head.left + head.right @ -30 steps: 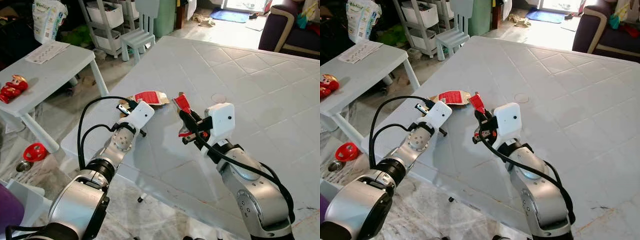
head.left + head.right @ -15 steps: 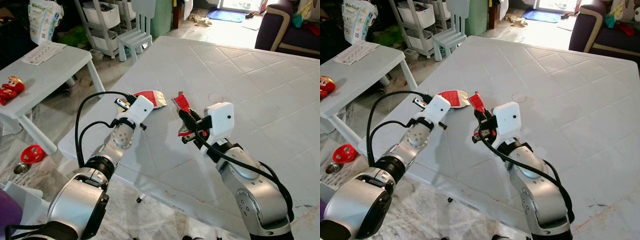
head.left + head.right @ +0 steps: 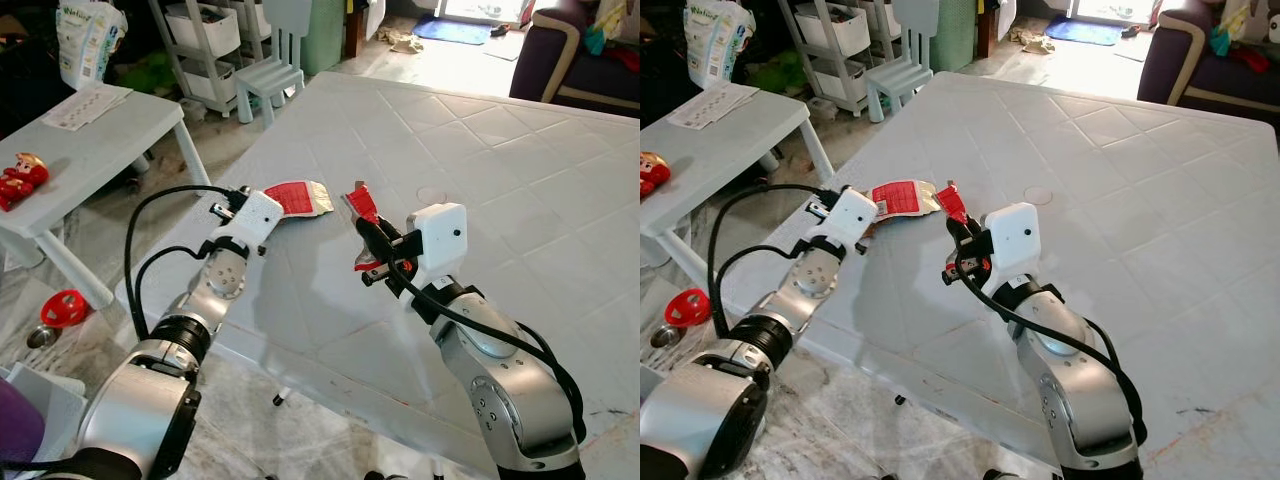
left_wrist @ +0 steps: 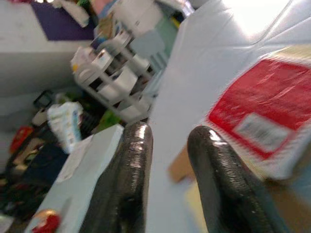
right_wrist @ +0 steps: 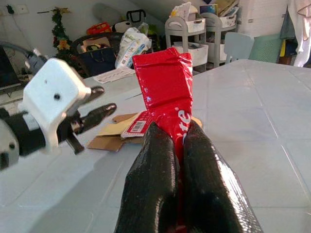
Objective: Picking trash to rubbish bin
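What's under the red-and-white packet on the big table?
Brown cardboard pokes out beneath the red-and-white packet, lying on the white table. How far the cardboard runs under it is covered.

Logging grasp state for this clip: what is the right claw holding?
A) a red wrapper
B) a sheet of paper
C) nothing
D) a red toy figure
A: in the right wrist view the right claw has its black fingers pinched on a red wrapper that stands up between them above the white table.
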Robot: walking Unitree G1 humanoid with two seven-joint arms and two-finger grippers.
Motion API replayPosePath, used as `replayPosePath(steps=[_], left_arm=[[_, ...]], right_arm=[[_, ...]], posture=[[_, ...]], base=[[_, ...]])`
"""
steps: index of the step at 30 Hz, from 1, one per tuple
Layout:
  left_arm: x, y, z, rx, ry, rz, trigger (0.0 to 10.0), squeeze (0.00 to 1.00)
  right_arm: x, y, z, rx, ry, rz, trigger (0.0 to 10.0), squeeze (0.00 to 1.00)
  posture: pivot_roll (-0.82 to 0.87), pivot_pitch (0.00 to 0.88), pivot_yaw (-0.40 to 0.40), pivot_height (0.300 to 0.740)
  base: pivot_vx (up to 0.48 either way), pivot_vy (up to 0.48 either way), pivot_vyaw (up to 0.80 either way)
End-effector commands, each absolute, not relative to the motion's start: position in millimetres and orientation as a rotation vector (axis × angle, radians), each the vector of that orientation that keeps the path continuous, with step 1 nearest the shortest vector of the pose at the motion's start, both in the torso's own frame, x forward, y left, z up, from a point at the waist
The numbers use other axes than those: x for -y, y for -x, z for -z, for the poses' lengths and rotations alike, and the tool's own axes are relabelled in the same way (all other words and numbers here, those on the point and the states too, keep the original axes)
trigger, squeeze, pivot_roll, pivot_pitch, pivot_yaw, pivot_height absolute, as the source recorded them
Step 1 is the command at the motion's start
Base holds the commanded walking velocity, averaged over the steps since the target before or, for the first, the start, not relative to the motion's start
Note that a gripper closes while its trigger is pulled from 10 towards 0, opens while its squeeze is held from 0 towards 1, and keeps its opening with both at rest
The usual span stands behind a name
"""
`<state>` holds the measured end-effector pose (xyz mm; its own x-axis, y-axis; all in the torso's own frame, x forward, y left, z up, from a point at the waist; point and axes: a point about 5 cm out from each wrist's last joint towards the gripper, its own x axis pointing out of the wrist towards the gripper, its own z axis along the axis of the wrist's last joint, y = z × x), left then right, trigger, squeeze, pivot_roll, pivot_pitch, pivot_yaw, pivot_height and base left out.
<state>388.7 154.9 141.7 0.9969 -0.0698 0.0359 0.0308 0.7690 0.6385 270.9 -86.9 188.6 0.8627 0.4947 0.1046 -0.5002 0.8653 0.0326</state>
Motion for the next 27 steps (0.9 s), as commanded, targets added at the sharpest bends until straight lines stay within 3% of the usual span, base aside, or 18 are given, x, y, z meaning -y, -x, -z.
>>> replayPosePath(steps=[1, 27], left_arm=[[-165, -392, -143, 0.007, -0.684, 0.018, 10.0, 1.00], [-146, -378, -103, -0.193, -0.631, 0.184, 10.0, 1.00]], right_arm=[[85, -272, -191, 0.104, -0.059, -0.524, 0.0, 0.00], [88, -270, -191, 0.102, -0.054, -0.518, 0.0, 0.00]], posture=[[-0.18, 0.111, 0.039, 0.740], [-0.19, 0.111, 0.039, 0.740]], base=[[0.000, 0.000, 0.00], [0.000, 0.000, 0.00]])
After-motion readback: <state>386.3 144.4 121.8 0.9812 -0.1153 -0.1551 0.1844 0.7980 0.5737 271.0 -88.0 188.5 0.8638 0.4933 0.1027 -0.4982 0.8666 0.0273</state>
